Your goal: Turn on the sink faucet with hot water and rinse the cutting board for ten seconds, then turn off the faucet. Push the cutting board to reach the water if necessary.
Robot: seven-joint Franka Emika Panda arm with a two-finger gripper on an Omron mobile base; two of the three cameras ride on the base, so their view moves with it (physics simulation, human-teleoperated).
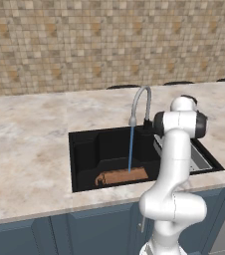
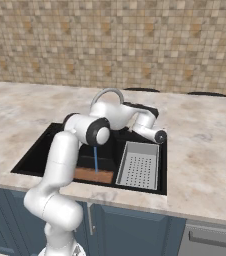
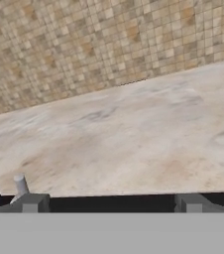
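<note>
Board (image 1: 123,176): lies flat on the sink (image 1: 84,149) floor, toward its front wall; struck near its middle by the water (image 1: 130,149).
Faucet (image 1: 140,102): judged already turned on; a stream is seen falling from the spout.
Gripper (image 3: 111,203): fingers held wide apart, nothing clamped; pointed over the counter (image 3: 134,134) behind the sink.
Left: rinse to be completed; faucet to be shut off.

a long marble-look counter (image 1: 30,144) in beige and grey runs along the tiled wall (image 1: 59,40), on top of blue cabinets (image 1: 84,229). the black sink (image 1: 84,149) is set down into the counter, and the grey faucet (image 1: 140,99) stands at its back edge. near the wall, flat dark round shapes (image 2: 140,90) lie on the counter.
</note>
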